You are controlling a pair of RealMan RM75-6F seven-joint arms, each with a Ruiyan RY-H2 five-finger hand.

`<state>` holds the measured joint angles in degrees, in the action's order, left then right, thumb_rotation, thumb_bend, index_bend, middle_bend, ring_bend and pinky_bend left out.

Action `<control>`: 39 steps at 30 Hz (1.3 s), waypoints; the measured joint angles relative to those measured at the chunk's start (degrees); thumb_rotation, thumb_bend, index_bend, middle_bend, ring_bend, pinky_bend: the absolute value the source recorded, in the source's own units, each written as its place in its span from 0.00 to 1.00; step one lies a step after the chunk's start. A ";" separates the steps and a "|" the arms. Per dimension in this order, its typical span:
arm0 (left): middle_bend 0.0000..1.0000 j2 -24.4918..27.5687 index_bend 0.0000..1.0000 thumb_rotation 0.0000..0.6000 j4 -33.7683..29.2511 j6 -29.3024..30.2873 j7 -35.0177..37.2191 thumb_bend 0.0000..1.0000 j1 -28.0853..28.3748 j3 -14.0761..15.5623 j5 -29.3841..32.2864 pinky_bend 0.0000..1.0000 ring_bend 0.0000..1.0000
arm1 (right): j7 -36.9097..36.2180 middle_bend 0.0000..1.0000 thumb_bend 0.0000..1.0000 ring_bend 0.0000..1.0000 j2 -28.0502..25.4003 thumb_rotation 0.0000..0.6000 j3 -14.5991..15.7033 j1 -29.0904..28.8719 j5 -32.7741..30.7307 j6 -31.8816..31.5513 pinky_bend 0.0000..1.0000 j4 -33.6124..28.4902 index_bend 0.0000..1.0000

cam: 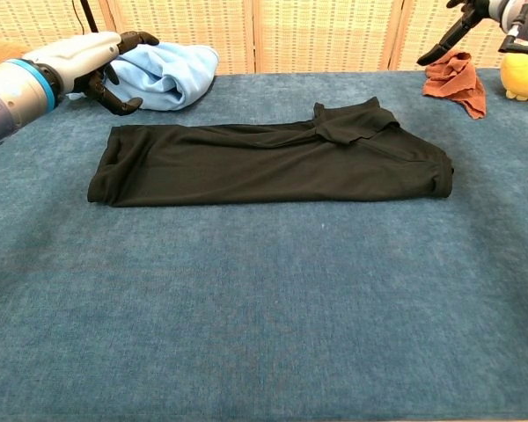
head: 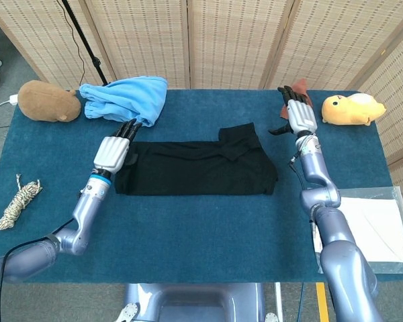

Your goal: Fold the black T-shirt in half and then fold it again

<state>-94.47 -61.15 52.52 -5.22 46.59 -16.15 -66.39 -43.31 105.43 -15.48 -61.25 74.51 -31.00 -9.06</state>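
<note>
Now the T-shirt (head: 196, 168) lies folded in a long strip mid-table (head: 188, 228). Both hands hover empty, fingers apart: left hand (head: 113, 150) at its left end, right hand (head: 299, 115) beyond its right.

Arms glossy blue-grey metal w/ cyan wrist ring; hands (head: 112, 151) (head: 300, 117) white-backed, black fingers (head: 129, 127).

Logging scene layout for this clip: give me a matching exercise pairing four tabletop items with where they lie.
Items:
1. black T-shirt
2. blue cloth
3. coiled rope
4. yellow plush toy

Places:
A. table's far right corner
B. near the left edge
C. table's middle, folded flat
D. far side, behind the left hand

Pairs: 1-C, 2-D, 3-B, 4-A
</note>
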 measured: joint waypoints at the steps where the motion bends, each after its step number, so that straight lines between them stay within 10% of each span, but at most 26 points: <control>1: 0.00 0.63 0.00 1.00 -0.51 -0.23 0.47 0.43 -0.15 0.44 -0.53 0.28 0.00 | -0.71 0.00 0.00 0.00 -0.56 1.00 0.33 0.62 0.41 -1.21 0.00 -1.01 0.00; 12: 0.00 6.18 0.00 1.00 -3.87 0.15 9.42 0.43 -2.69 6.70 -10.30 0.27 0.00 | -6.05 0.00 0.00 0.00 -9.30 1.00 6.12 8.76 6.72 -13.36 0.00 -15.50 0.00; 25: 0.00 10.09 0.00 1.00 -6.74 1.30 19.91 0.35 -2.04 11.36 -19.72 0.12 0.00 | 3.59 0.00 0.00 0.00 -28.23 1.00 12.90 23.58 10.35 -27.26 0.00 -50.88 0.00; 39: 0.00 8.89 0.00 1.00 -6.89 -1.83 24.47 0.22 3.52 11.90 -23.76 0.12 0.00 | 15.14 0.00 0.00 0.00 -33.56 1.00 16.95 38.69 13.03 -45.51 0.00 -63.85 0.00</control>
<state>-85.58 -68.04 50.68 19.25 50.11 -4.24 -90.15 -28.17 71.87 1.48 -22.57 87.55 -76.51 -72.91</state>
